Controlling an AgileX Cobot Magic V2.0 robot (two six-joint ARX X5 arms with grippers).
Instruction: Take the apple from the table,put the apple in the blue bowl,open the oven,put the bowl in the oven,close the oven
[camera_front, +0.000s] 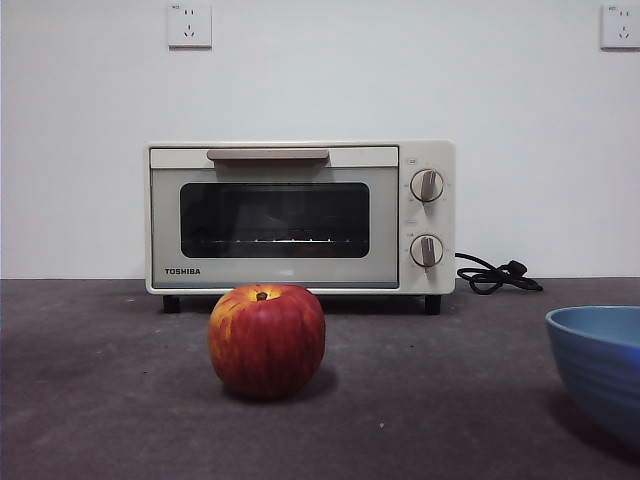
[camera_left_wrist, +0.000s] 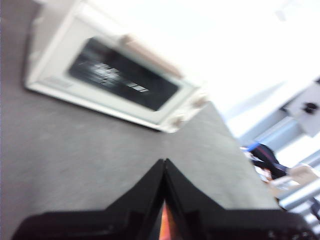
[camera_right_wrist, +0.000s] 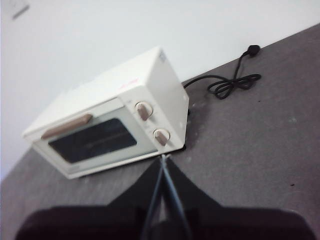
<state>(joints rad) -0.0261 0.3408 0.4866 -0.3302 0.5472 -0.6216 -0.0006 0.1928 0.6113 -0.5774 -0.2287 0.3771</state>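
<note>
- On the table (camera_front: 100, 400), near the front and a little left of the middle, the apple (camera_front: 266, 340) sat upright with its short stem on top. Nothing touched it.
- Behind the apple, close to the white wall (camera_front: 320, 80), stood the oven (camera_front: 300, 217). Its dark glass door (camera_front: 274, 220) was shut, and the beige handle (camera_front: 268, 155) ran along the top of the door.
- To the right of the door were two round knobs (camera_front: 427, 185), one above the other.
- Further right, the black cord (camera_front: 495, 275) lay in a loose curl on the table beside the oven.
- At the far right edge, near the front, the blue bowl (camera_front: 600, 365) stood well apart from the apple. Only part of it showed, and the part I could see had nothing in it.
- High on the wall were two white sockets (camera_front: 189, 25), one at the left and one at the right corner.
- The left gripper (camera_left_wrist: 164, 162) hung in the air over the table, its two black jaws pressed together with nothing between them. Its camera saw the oven, but blurry.
- The right gripper (camera_right_wrist: 164, 159) was also up over the table, clenched tight on nothing, with the oven and cord in front of it.
</note>
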